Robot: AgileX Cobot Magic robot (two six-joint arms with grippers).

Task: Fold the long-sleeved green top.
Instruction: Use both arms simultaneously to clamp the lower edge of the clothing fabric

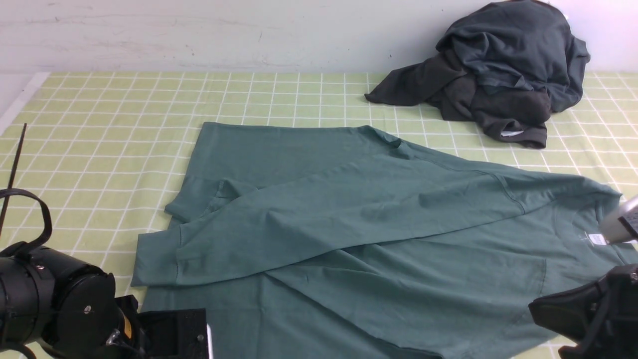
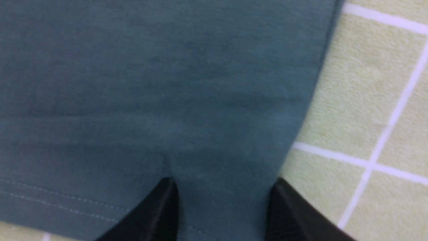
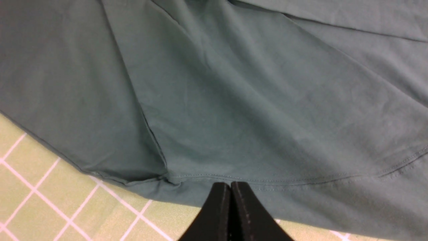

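Your green long-sleeved top (image 1: 379, 279) lies spread over the near and middle part of the checked tabletop (image 1: 99, 124). Its neck end points to your right, where the white label (image 1: 595, 239) shows. One long sleeve (image 1: 324, 214) is laid slantwise across the body, and its cuff rests at the left edge of the cloth. A heap of dark grey garments (image 1: 503, 65) sits at the far right against the wall, well apart from the top.

Your left tool (image 2: 222, 187) stands wide. In the left wrist view its two black fingertips (image 2: 164, 201) are spread with green cloth lying flat between them, close to the stitched hem and just beside the garment's side edge, where the tabletop shows.

Your right tool (image 3: 230, 185) is closed, with its fingers pressed tight together. The right wrist view shows the tips held well above the top, over a stitched seam and near the edge of the cloth. It has no fabric nipped between the tips.
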